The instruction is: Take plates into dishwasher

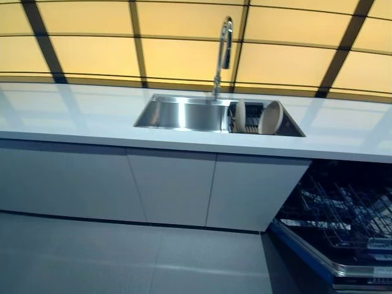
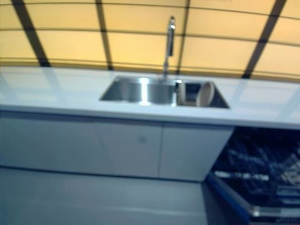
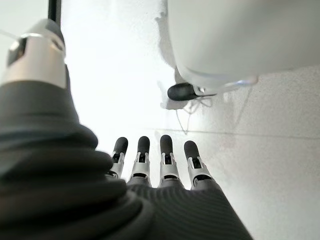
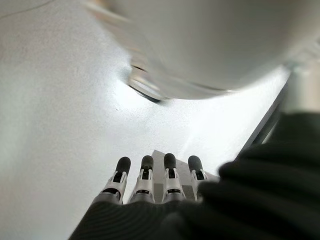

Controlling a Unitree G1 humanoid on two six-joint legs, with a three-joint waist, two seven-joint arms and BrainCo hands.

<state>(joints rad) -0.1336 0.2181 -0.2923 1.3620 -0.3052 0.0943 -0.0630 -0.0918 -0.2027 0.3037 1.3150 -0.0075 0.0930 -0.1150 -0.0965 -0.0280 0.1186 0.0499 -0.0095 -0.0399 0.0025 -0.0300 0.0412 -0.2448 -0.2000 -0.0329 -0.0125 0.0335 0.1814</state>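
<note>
dishwasher (image 1: 343, 233): cut off by edge | plates (image 1: 270, 117): partly hidden in sink

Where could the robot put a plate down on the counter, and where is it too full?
The white counter lies bare left of the sink, and again right of it, above the open dishwasher. The sink's left basin looks bare. Its right part is crowded: plates stand in a rack there.

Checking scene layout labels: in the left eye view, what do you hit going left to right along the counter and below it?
Sink basin → faucet → plates in the sink's rack → open dishwasher at lower right.
</note>
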